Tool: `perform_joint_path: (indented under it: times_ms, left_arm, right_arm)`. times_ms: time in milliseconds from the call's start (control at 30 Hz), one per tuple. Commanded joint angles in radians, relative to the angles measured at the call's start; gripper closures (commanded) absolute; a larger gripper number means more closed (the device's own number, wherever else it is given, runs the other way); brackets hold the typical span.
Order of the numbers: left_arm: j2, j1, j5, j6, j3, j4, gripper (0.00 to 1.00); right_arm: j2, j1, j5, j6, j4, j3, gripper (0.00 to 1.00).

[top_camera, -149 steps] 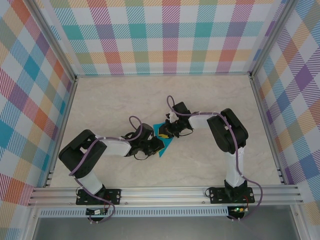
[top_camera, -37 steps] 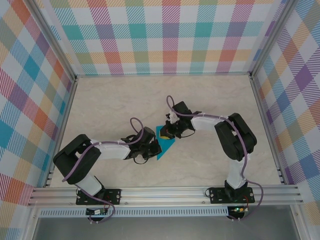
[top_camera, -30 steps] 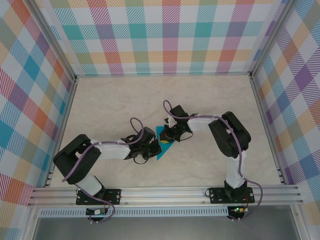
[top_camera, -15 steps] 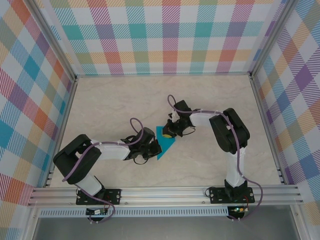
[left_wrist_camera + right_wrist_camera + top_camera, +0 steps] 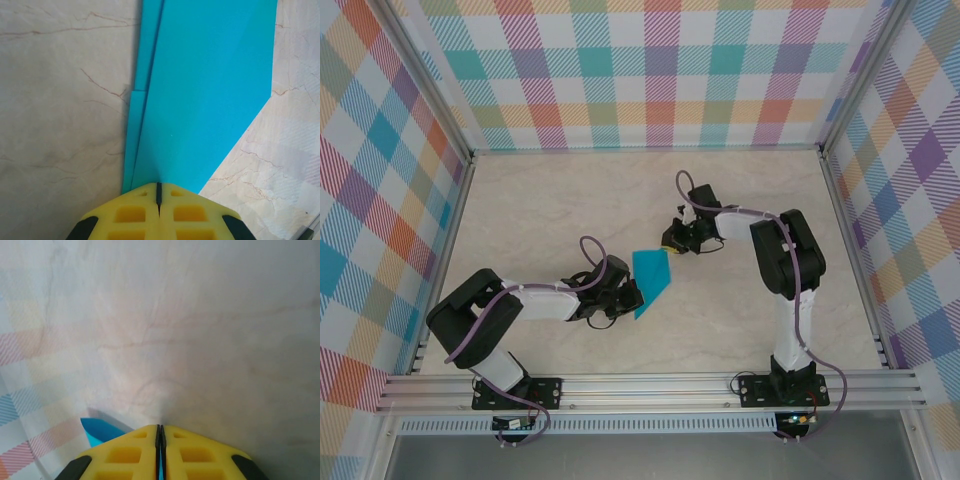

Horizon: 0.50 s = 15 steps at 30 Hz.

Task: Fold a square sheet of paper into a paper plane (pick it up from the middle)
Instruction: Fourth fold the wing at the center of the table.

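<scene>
A thin teal-blue sheet of paper (image 5: 652, 278), folded into a long shape with one pointed end, lies flat on the beige marble-patterned bench (image 5: 540, 210), a little toward 6 o'clock from the bench's middle. Its pointed end turns to 7 o'clock and its broad end to 1 o'clock.

The left tool (image 5: 632, 298) lies low at the 8 o'clock side of the paper. In the left wrist view its yellow pads (image 5: 135, 212) are clenched, with only a hairline between them, and the left tool (image 5: 159, 187) touches the narrow end of the sheet of paper (image 5: 210, 100). I cannot tell if the paper is pinched between the pads or only pressed under them. In this view the fold shows several layers: one wide flap on top, and narrower strips that come out from under it along the 9 o'clock edge. The edge at 3 o'clock bends and runs slanted down to the pads.

The right tool (image 5: 671, 241) stands just beside the broad end of the paper, at its 1 o'clock corner. In the right wrist view the right tool (image 5: 160, 427) also has its yellow pads pressed together and grasps nothing; a small corner of the paper (image 5: 100, 432) shows at 8 o'clock of the pads.

Walls of many-coloured checked cloth (image 5: 660, 70) enclose the bench.
</scene>
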Motion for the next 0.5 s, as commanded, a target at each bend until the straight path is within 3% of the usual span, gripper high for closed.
perform_joint_path:
  times_ms: [0, 267, 467]
  left_arm:
    - [0.054, -0.020, -0.013, 0.033, -0.071, -0.245, 0.98]
    - [0.038, -0.022, -0.025, 0.040, -0.062, -0.262, 0.98]
    - [0.051, -0.020, -0.027, 0.034, -0.056, -0.240, 0.98]
  right_arm:
    - [-0.017, -0.016, 0.055, -0.032, 0.000, 0.024, 0.86]
    - [-0.189, 0.016, -0.049, 0.011, 0.052, -0.098, 0.83]
    - [-0.215, 0.114, -0.085, 0.026, 0.062, -0.170, 0.84]
